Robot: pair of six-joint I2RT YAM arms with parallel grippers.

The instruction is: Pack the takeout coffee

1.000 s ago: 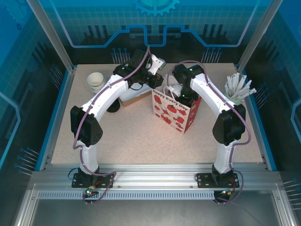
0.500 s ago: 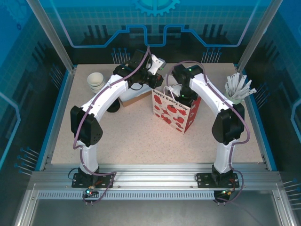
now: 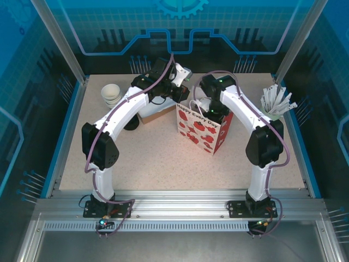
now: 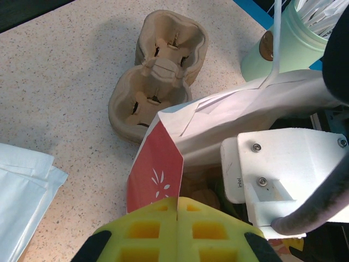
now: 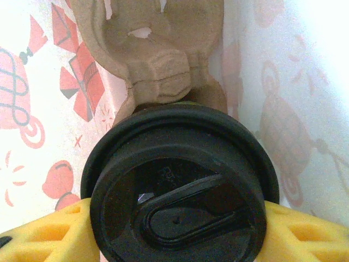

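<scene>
Stack of white paper cups (image 3: 110, 94) stands at the far left of the desk (image 3: 158, 164), close to the black lids

Left arm (image 3: 122, 112) reaches across to the far middle of the desk. Left jaws are together: the two yellow fingers (image 4: 142, 232) meet at a seam, and the red side panel of the strawberry-print bag (image 3: 203, 130) runs down into that seam, so they look pinched on the bag's rim

Left wrist view: white paper sheets (image 4: 22, 185) lie flat at the left, and an empty pulp cup carrier (image 4: 158, 82) sits on the desk just beyond the bag's open mouth

Bag stands upright at mid-desk with its mouth open. Right arm (image 3: 256, 136) bends over it and its wrist goes down into the opening

Right wrist view, inside the bag: the takeout coffee (image 5: 180, 180) is upright, its round black lid facing the camera. Right jaws are clamped on the cup, one yellow finger (image 5: 43, 234) on each side just under the lid. A second pulp carrier (image 5: 152, 49) lies in the bag just beyond the cup; whether they touch I cannot tell

Pale green cup of white sticks (image 3: 277, 106) stands at the right edge of the desk, near the bag
</scene>
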